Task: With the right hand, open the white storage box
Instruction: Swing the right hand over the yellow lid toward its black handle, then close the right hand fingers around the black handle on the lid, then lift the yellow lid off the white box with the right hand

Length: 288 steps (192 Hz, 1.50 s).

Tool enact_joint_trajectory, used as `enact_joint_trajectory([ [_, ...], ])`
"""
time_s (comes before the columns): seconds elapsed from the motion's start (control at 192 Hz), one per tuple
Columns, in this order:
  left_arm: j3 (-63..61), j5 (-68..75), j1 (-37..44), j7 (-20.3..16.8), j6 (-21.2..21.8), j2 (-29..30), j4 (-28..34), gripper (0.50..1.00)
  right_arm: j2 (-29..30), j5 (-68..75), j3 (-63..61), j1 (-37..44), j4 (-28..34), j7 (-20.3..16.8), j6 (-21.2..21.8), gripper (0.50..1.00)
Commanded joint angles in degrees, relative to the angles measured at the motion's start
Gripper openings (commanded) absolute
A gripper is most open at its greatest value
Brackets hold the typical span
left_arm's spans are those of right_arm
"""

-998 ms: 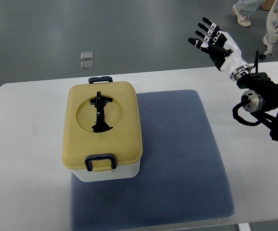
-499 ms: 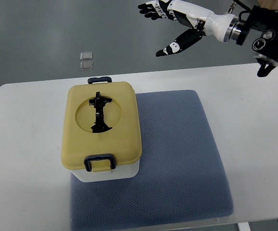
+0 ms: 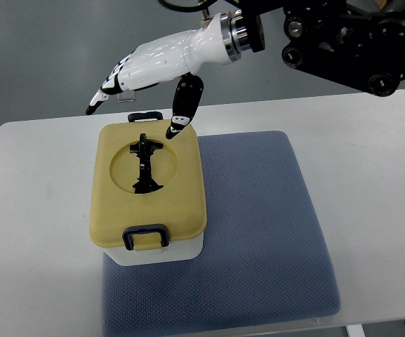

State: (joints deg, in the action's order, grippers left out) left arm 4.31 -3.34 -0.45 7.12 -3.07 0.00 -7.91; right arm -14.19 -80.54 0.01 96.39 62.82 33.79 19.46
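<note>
Storage box (image 3: 148, 193) closed, yellow lid (image 3: 148, 184) on; right hand (image 3: 149, 67) above, fingers spread.

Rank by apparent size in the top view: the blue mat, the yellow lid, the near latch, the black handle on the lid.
1. blue mat
2. yellow lid
3. black handle
4. near latch, close to the handle, so that order is unsure.

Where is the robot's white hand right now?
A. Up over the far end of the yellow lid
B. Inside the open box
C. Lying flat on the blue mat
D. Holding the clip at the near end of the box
A: the right hand hovers with fingers spread above the far end of the yellow lid, which is shut.
</note>
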Motion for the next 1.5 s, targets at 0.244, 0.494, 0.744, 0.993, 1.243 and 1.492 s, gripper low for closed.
enact_joint_trajectory([
  [0.244,0.0,0.0,0.0,0.0,0.0,0.0,0.0,1.000,6.2,-9.1,6.1,2.5,-1.0,0.1,-0.7,0.866],
  [0.494,0.0,0.0,0.0,0.0,0.0,0.0,0.0,1.000,6.0,-10.3,6.1,1.8,-1.4,-0.2,-0.7,0.776],
  [0.744,0.0,0.0,0.0,0.0,0.0,0.0,0.0,1.000,6.5,-10.5,6.0,0.2,-1.4,-0.3,-0.8,0.652],
  [0.993,0.0,0.0,0.0,0.0,0.0,0.0,0.0,1.000,6.5,-10.4,5.9,-0.2,-1.5,-0.4,-2.1,0.588],
  [1.243,0.0,0.0,0.0,0.0,0.0,0.0,0.0,1.000,6.5,-10.4,5.4,-0.2,-1.4,-0.3,-2.1,0.500],
  [1.492,0.0,0.0,0.0,0.0,0.0,0.0,0.0,1.000,6.3,-9.7,5.1,-0.1,-1.4,0.1,-2.1,0.500],
])
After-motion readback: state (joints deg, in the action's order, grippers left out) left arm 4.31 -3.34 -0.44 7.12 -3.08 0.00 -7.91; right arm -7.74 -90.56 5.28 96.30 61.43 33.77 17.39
